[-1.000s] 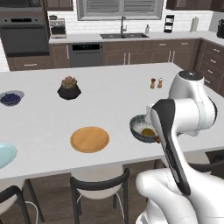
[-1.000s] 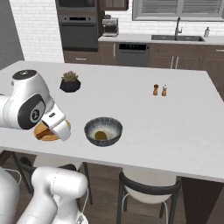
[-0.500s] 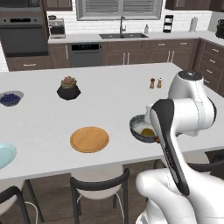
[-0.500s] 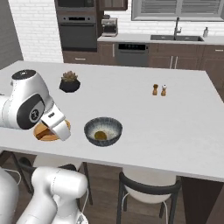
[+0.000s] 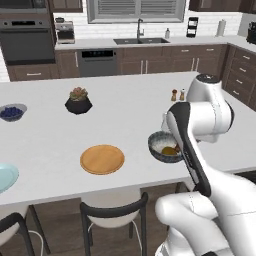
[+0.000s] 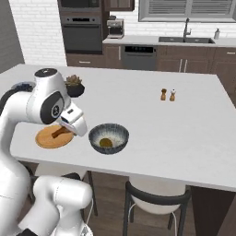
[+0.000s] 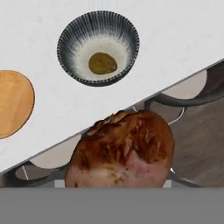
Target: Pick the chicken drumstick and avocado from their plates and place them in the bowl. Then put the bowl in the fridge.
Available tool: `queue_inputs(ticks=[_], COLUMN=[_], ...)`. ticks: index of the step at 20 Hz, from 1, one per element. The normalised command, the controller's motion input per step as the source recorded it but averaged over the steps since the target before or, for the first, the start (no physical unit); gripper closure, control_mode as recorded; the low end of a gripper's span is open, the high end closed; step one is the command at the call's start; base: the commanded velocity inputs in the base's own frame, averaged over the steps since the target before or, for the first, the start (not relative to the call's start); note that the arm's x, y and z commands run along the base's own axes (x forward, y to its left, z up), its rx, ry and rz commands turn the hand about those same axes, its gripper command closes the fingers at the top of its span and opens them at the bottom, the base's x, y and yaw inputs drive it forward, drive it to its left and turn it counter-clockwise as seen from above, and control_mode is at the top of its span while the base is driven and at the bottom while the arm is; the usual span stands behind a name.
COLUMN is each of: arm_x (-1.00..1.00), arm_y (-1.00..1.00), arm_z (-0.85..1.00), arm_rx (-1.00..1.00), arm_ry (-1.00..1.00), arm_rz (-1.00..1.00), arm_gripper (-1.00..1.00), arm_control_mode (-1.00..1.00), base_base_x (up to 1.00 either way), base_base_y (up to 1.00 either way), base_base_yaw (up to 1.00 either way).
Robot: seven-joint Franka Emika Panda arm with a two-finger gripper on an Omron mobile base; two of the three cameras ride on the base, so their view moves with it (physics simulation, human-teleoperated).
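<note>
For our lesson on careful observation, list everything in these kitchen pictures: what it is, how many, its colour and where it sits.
dark grey-blue speckled ceramic bowl: one, paler inside, near the counter's front edge
olive-brown oval avocado: one, inside that bowl
reddish-brown roasted chicken drumstick: one, held off the counter
tan wood-like round plate: one, bare, beside the bowl
pale light-blue plate: one, front left end of the counter
small bowl of blueberries: one, dark blue, left end
black plant pot: one, mid-counter
small shakers: two, side by side, far side
white counter: one
two-finger gripper: one, white, shut on the drumstick
</note>
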Motion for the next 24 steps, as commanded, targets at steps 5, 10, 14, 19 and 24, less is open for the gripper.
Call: queue_inputs(ticks=[5, 10, 14, 19, 24], arm_x=[1.00, 1.00, 1.00, 1.00, 0.60], arm_y=[-0.38, -0.56, -0.47, -0.16, 0.00], arm_z=[-0.23, -0.55, -0.76, -0.58, -0.46], arm_rx=[-0.01, 0.00, 0.00, 0.00, 0.03], arm_ry=[0.07, 0.02, 0.01, 0.01, 0.00], arm_rz=[0.12, 0.10, 0.06, 0.00, 0.00], arm_gripper=[1.00, 1.00, 1.00, 1.00, 1.00], arm_control_mode=[-1.00, -1.00, -1.00, -1.00, -1.00], base_base_x=[0.00, 0.00, 0.00, 0.00, 0.00], base_base_y=[0.00, 0.00, 0.00, 0.00, 0.00], base_base_yaw=[0.00, 0.00, 0.00, 0.00, 0.00])
